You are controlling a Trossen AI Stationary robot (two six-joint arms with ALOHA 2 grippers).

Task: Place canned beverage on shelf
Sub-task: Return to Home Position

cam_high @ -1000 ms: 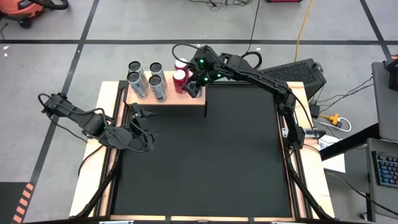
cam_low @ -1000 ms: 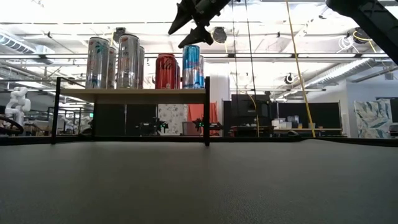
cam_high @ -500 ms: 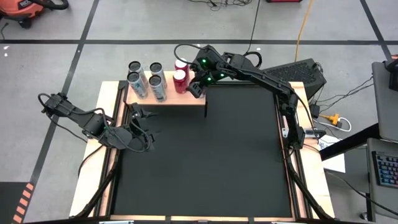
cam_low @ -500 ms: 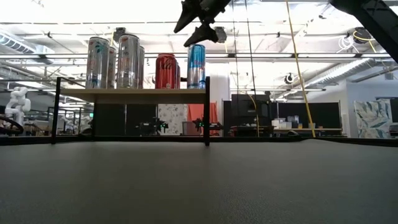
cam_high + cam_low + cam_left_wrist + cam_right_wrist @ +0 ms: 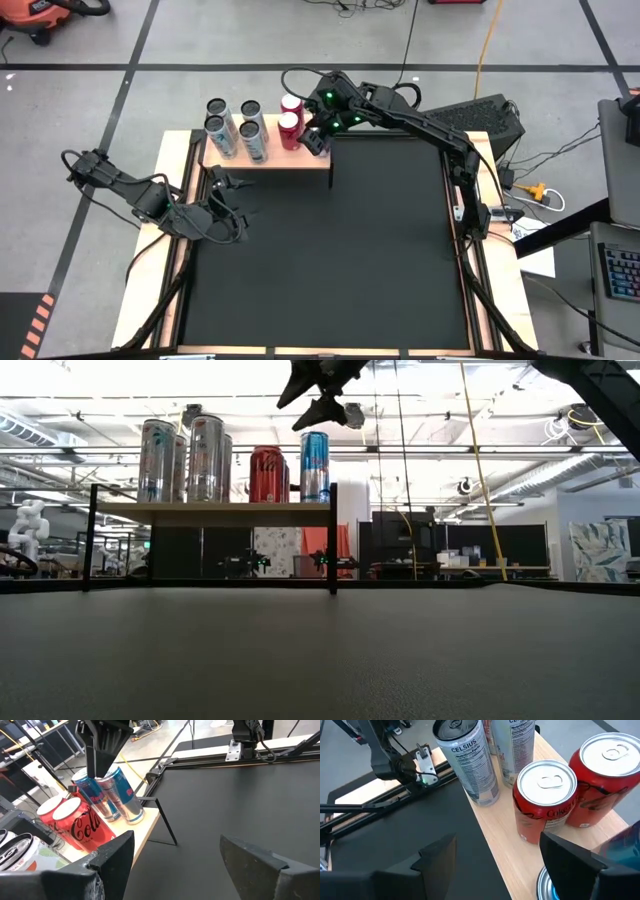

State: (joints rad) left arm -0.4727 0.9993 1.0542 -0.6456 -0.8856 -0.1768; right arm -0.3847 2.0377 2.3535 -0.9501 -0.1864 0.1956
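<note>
**Entry: right arm above shelved cans, withdrawal pending**

Blue soda cans (image 5: 122, 792) — upright, long axis vertical, on the shelf (image 5: 290, 160) at its 3 o'clock end in the high view, just beside the red Coca-Cola cans (image 5: 547, 802). Celsius cans (image 5: 465, 760) stand toward 9 o'clock. Right gripper (image 5: 295, 412): above the blue cans, fingers apart, holding nothing, arm stretched long from its base at 4 o'clock. Judged exit — upward first, then toward 4 o'clock. Left gripper (image 5: 233, 198): fingers apart, waiting at the mat's (image 5: 340, 260) 9 o'clock edge.
</note>
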